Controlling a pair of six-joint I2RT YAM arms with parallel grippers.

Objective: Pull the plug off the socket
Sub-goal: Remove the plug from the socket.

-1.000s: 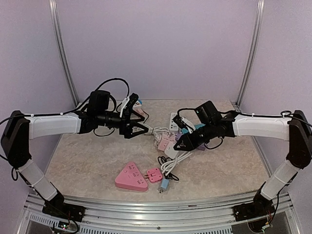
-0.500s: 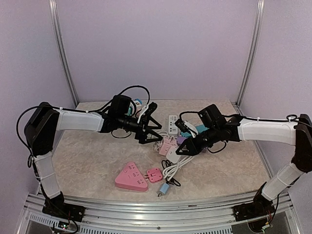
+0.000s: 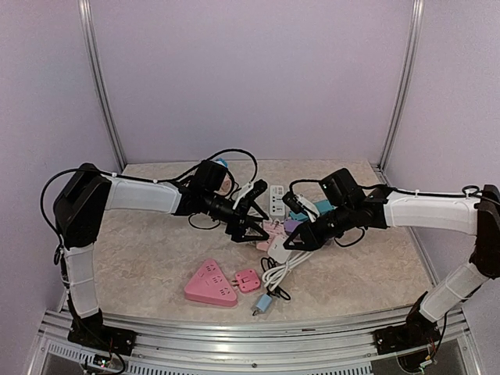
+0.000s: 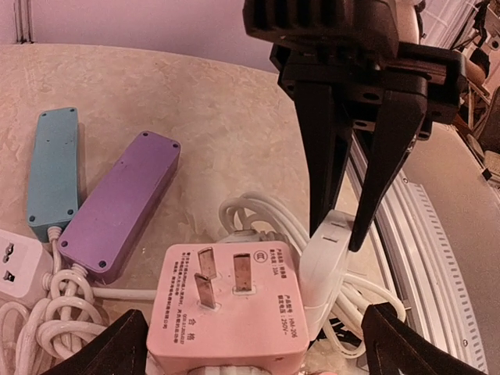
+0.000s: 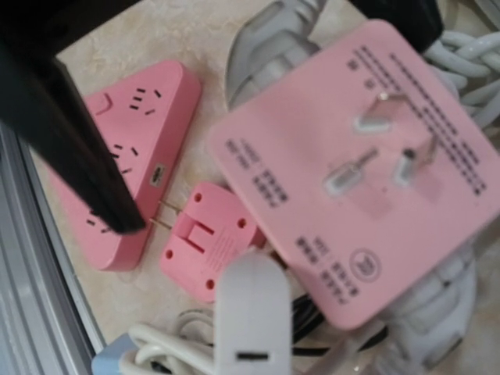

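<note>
Inside left gripper (image 4: 251,348), pink plug (image 4: 226,308)

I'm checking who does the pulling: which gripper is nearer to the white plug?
Right. The right gripper is closed on the top of the white plug. The left gripper is open just beside it, aimed at the pink adapter next to the plug.

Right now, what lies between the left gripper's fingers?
The pink adapter, prongs up, lies between the fingers of the open left gripper, seen in the left wrist view. Beside it, the right gripper pinches a white plug.
</note>
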